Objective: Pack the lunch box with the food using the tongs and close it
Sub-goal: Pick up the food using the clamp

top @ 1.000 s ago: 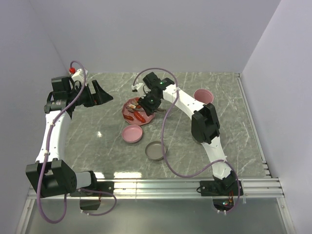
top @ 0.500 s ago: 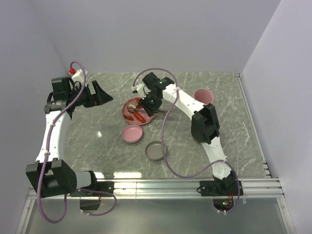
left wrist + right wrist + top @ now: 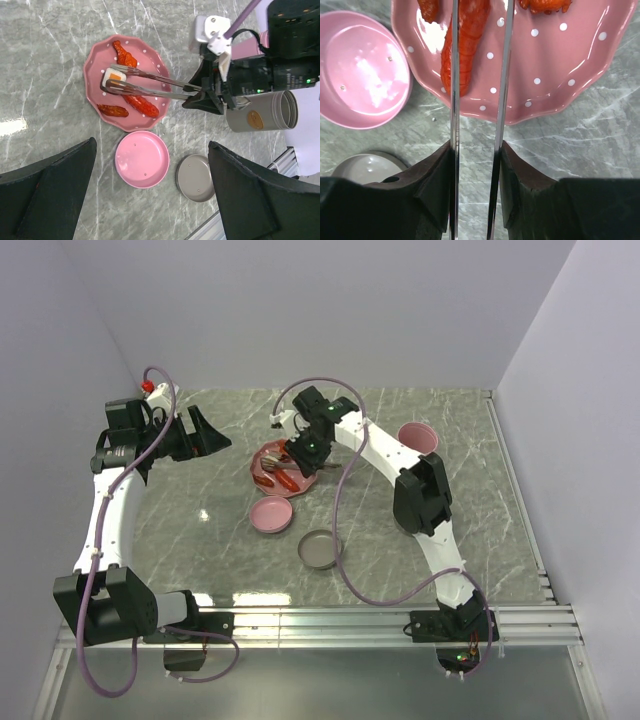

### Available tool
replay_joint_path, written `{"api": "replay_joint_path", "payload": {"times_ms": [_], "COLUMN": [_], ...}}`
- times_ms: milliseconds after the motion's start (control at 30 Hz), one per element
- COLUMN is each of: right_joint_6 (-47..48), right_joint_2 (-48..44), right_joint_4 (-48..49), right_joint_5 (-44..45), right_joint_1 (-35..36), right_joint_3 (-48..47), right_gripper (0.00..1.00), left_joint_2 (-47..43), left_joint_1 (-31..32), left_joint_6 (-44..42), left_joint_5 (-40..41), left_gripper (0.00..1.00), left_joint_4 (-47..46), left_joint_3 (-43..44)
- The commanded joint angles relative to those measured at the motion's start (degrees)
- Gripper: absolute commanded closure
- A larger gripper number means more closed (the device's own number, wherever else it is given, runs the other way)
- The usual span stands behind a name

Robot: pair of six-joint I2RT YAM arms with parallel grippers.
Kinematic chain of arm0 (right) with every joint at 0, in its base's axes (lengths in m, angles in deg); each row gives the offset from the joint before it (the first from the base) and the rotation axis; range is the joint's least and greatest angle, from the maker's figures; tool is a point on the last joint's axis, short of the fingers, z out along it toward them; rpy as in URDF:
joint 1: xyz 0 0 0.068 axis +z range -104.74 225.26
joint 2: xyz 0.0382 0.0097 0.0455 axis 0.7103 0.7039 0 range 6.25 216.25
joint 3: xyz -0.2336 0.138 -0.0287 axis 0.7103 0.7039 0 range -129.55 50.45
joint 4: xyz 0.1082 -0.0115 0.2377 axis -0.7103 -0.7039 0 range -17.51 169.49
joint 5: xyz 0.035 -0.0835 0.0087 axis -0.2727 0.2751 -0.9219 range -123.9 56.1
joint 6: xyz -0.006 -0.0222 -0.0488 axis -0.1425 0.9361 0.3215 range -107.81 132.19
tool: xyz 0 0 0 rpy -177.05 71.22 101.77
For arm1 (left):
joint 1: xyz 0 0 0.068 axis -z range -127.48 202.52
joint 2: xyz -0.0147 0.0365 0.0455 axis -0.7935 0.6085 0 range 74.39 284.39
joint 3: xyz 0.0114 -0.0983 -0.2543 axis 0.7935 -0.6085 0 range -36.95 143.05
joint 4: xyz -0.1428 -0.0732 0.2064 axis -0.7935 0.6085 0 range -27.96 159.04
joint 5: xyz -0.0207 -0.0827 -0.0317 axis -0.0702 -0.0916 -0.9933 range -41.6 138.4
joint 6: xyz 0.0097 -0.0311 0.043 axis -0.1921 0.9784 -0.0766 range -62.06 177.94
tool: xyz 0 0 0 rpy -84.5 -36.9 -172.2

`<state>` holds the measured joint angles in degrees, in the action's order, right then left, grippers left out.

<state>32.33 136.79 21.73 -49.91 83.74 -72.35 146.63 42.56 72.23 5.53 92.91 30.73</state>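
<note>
My right gripper is shut on the silver tongs, one arm against each finger. The tongs reach over the pink dotted plate, and their tips stand either side of a white and orange food piece. Red sausages lie on the plate, one of them between the tong arms. The olive-grey tub stands upright beside the right arm. The pink tub is further back. My left gripper hangs open, high above the table.
The pink lid and the grey lid lie rim up on the marble just in front of the plate. A metal rail runs along the near table edge. The right arm's purple cable loops over the grey lid.
The right gripper has squeezed the tongs narrower, and their tips have shifted slightly over the plate. The left arm has not moved.
</note>
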Motion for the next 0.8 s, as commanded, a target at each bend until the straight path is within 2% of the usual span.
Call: {"api": "replay_joint_path", "payload": {"times_ms": [0,433,767], "right_joint_6": [-0.89,-1.86,-1.95], "right_joint_2": [-6.87,-11.80,-24.62], "right_joint_4": [1.68,2.21,0.37], "right_joint_5": [-1.30,-2.53,-5.43], "right_joint_1": [0.10,-0.25,-3.67], "right_joint_3": [-2.62,-1.56,6.16], "right_gripper": [0.61,0.61,0.62], "left_joint_2": [-1.32,-0.79,-1.41], "left_joint_1": [-0.24,-0.41,-0.41], "left_joint_6": [0.04,-0.31,-2.59], "left_joint_5": [-1.51,-1.51,-1.78], "left_gripper": [0.01,0.01,0.01], "left_joint_4": [-1.25,-0.64,-1.43], "left_joint_3": [-0.09,0.87,0.87]}}
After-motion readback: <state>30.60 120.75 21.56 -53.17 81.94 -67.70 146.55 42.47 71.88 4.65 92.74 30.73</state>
